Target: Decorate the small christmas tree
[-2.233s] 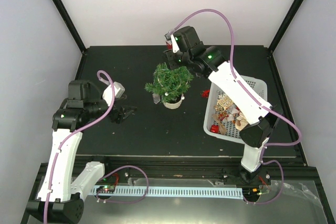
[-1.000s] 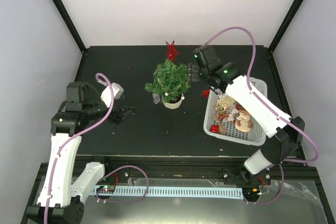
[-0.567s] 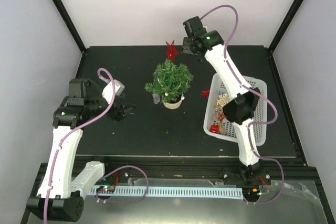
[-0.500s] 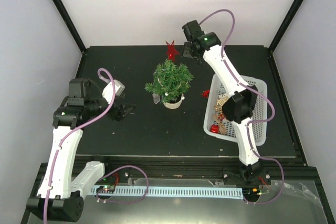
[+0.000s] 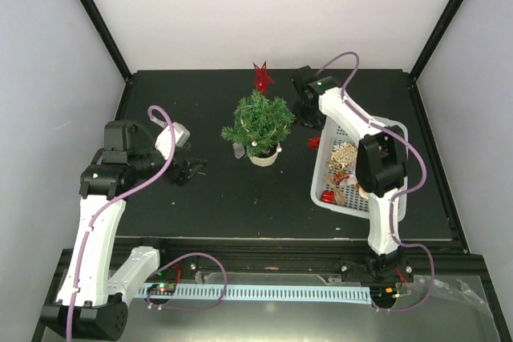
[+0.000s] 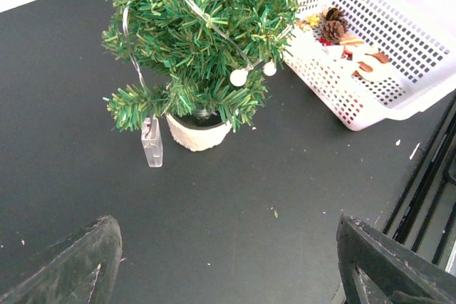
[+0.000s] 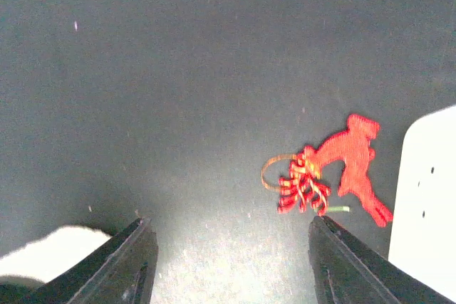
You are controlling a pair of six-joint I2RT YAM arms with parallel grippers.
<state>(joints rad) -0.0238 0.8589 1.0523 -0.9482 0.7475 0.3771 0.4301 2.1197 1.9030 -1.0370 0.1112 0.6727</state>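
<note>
While the right gripper [image 7: 229,222] hovers open and empty near the flat red reindeer ornament [image 7: 342,165], best centre on its body, clear of the white mesh basket [image 7: 427,197].

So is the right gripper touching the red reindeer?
Apart. The right wrist view shows the right gripper open and short of the reindeer, with bare table between them.

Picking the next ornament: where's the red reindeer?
The reindeer lies on the table, right of centre in the top view, between tree and basket.
</note>
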